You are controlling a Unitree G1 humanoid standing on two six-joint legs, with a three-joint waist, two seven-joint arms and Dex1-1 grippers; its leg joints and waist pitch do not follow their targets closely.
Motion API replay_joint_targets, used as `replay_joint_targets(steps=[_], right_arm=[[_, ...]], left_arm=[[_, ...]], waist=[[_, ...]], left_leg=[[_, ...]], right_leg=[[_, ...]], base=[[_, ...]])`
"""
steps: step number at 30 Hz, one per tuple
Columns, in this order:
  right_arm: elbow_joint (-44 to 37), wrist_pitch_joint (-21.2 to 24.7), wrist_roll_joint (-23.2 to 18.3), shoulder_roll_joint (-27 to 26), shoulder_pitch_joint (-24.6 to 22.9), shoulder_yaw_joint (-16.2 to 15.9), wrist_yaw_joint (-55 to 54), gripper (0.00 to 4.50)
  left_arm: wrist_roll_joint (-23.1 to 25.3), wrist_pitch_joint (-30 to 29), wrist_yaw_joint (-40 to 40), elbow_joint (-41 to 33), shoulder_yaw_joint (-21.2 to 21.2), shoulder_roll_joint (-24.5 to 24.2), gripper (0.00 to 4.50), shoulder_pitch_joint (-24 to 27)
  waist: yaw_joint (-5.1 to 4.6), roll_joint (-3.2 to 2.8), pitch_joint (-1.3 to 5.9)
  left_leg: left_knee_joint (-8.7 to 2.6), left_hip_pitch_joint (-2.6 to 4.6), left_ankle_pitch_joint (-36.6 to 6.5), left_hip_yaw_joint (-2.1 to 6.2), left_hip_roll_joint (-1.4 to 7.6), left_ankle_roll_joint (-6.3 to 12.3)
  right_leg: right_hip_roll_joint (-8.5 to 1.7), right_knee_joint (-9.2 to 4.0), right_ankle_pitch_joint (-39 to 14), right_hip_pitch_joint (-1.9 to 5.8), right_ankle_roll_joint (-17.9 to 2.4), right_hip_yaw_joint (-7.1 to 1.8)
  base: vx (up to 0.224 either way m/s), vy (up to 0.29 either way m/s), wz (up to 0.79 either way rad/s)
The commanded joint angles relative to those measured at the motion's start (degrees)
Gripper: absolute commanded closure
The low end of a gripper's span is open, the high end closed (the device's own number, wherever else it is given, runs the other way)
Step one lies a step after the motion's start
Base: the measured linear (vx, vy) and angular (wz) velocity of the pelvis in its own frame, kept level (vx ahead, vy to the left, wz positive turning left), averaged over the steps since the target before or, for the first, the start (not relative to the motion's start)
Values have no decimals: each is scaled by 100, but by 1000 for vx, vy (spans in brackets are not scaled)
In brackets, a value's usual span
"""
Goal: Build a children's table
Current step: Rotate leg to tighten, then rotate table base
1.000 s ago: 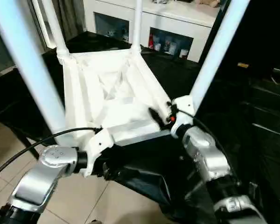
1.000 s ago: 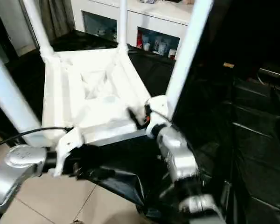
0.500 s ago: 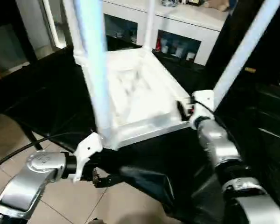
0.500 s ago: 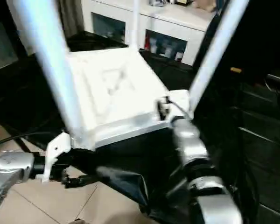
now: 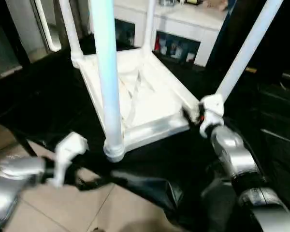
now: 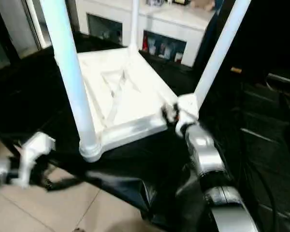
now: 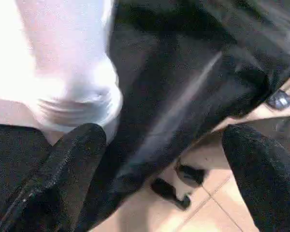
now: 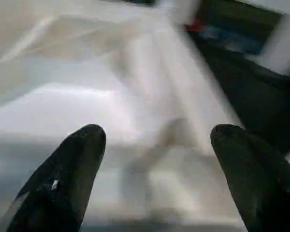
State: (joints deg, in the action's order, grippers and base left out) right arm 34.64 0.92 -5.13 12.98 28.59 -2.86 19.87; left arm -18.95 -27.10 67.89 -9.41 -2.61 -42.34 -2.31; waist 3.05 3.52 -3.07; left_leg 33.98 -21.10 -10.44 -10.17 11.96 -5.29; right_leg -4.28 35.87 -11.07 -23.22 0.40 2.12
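The children's table [image 5: 150, 104] lies upside down on a black-covered surface, ribbed underside up. Its white legs stand upward: the near-left leg [image 5: 106, 72], the near-right leg [image 5: 244, 53] and two at the back. My left gripper [image 7: 164, 135] is open, low and to the left of the near-left corner socket [image 5: 114, 151], apart from it; in the left wrist view the socket [image 7: 77, 96] sits beside one finger. My right gripper [image 8: 158, 133] is open at the near-right corner [image 5: 210, 104], with the table's white rim just ahead of its fingers [image 8: 82, 150].
A white cabinet [image 5: 183, 24] with glass doors stands behind the table. The black cover [image 5: 38, 96] drapes over the work surface's front edge above a tiled floor [image 5: 101, 212]. Dark furniture [image 5: 280, 121] fills the right side.
My left gripper has drawn back from the near-left corner, down and to the left. The right gripper stays at the near-right corner. The table has shifted.
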Motion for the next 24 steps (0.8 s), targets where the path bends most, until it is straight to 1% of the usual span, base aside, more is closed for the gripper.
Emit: replay_joint_targets(steps=[1, 2, 3, 5, 6, 7, 8, 9, 10, 11, 12, 14, 15, 16, 17, 18, 20, 21, 23, 24], right_arm=[[-439, 196, -34, 180, -283, -192, 332, 58], [-553, 213, 1, 233, -421, -194, 333, 58], [-553, 213, 1, 233, -421, -194, 333, 58], [-758, 337, 6, 303, -644, -112, 341, 58], [-847, 405, 10, 326, -716, -73, 357, 58], [-936, 487, 5, 352, -790, -28, 347, 58], [-983, 536, 4, 366, -829, -1, 339, 58], [-1068, 655, 60, 435, -916, 13, 277, 58], [-1089, 735, 96, 476, -952, 10, 244, 58], [-1089, 735, 96, 476, -952, 10, 244, 58], [-1150, 873, 141, 541, -1025, 11, 131, 58], [-1136, 952, 174, 553, -1039, 26, 34, 58], [-1153, 981, 191, 534, -1046, 19, 12, 58], [-1153, 981, 191, 534, -1046, 19, 12, 58], [-1218, 1001, 204, 503, -1075, -2, -2, 58], [-1252, 1020, 214, 489, -1087, -13, -14, 58], [-1316, 1051, 228, 454, -1111, -35, -31, 58], [-1380, 1097, 237, 410, -1132, -54, -45, 58], [-1477, 1151, 253, 356, -1168, -104, -55, 58], [-1532, 1187, 242, 304, -1189, -133, -66, 58]], left_arm=[[-243, 205, 183, 93, -444, -177, 5, -15], [-328, 295, 268, 165, -603, -246, 5, -17], [-328, 295, 268, 165, -603, -246, 5, -17], [-530, 349, 356, 300, -869, -291, 5, -97], [-618, 309, 352, 337, -950, -274, 5, -150], [-705, 318, 361, 367, -1007, -230, 5, -223], [-752, 330, 368, 383, -1029, -198, 5, -270], [-886, 303, 355, 394, -1015, -76, 5, -393], [-945, 266, 346, 375, -957, -8, 5, -459], [-945, 266, 346, 375, -957, -8, 5, -459], [-970, 253, 280, 413, -786, 128, 5, -620], [-862, 342, 172, 544, -623, 283, 5, -794], [-711, 515, 94, 749, -483, 441, 5, -961], [-711, 515, 94, 749, -483, 441, 5, -961], [-574, 720, 18, 985, -367, 604, 5, -1127], [-532, 778, -25, 1091, -333, 666, 5, -1199], [-438, 898, -121, 1297, -292, 774, 5, -1335], [-331, 946, -243, 1522, -240, 878, 5, -1488], [-159, 1082, -422, 1850, -163, 1017, 5, -1702], [-151, 1095, -468, 1976, -123, 1130, 5, -1828]], waist=[[-19, -104, 318], [-22, -104, 315], [-27, -97, 311], [-24, -95, 306], [-35, -124, 302], [-21, -125, 307], [-19, -142, 309], [-11, -138, 311], [-7, -157, 316], [-7, -157, 316], [-5, -146, 317], [3, -141, 318], [-3, -140, 335], [-1, -139, 336], [-7, -137, 341], [-9, -155, 352], [-32, -149, 358], [-43, -173, 361], [-57, -173, 362], [-54, -195, 362]], left_leg=[[-423, 63, -1238, -26, 47, 9], [-431, 81, -1366, -26, 54, -22], [-438, 92, -1505, -25, 57, -53], [-446, 93, -1566, -21, 58, -83], [-454, 103, -1677, -17, 62, -131], [-450, 118, -1674, -21, 60, -141], [-450, 113, -1661, -15, 60, -149], [-446, 123, -1660, -21, 59, -159], [-448, 112, -1627, -14, 54, -177], [-448, 112, -1627, -14, 54, -177], [-444, 107, -1571, -15, 54, -189], [-436, 116, -1536, -25, 50, -196], [-435, 85, -1456, -14, 42, -202], [-434, 82, -1419, -12, 38, -193], [-423, 86, -1391, -16, 35, -187], [-418, 79, -1342, -8, 35, -198], [-414, 71, -1286, -4, 36, -200], [-408, 79, -1278, -2, 33, -191], [-407, 88, -1302, 1, 38, -185], [-409, 83, -1279, 8, 35, -184]], right_leg=[[-173, -392, -942, 227, -963, -191], [-177, -407, -1088, 210, -976, -189], [-182, -422, -1275, 197, -980, -193], [-186, -429, -1387, 195, -974, -196], [-185, -433, -1455, 180, -975, -197], [-184, -436, -1423, 175, -966, -203], [-188, -423, -1379, 182, -979, -204], [-190, -431, -1353, 179, -994, -203], [-192, -421, -1306, 195, -1012, -200], [-192, -421, -1306, 195, -1012, -200], [-191, -419, -1241, 206, -1017, -200], [-189, -428, -1218, 200, -1014, -203], [-197, -413, -1148, 237, -999, -200], [-197, -422, -1149, 239, -977, -199], [-195, -428, -1112, 236, -971, -201], [-206, -408, -1052, 256, -975, -202], [-201, -406, -950, 265, -989, -196], [-202, -398, -890, 262, -1019, -197], [-195, -400, -850, 263, -1050, -191], [-206, -399, -853, 271, -1061, -192]], base=[[0, 0, 0], [0, 0, 0], [0, 0, 0], [0, 0, 0], [0, 0, 0], [0, 0, 0], [0, 0, 0], [0, 0, 0], [0, 0, 0], [0, 0, 0], [0, 0, 0], [0, 0, 0], [0, 0, 0], [0, 0, 0], [0, 0, 0], [0, 0, 0], [0, 0, 0], [0, 0, 0], [0, 0, 0], [0, 0, 0]])
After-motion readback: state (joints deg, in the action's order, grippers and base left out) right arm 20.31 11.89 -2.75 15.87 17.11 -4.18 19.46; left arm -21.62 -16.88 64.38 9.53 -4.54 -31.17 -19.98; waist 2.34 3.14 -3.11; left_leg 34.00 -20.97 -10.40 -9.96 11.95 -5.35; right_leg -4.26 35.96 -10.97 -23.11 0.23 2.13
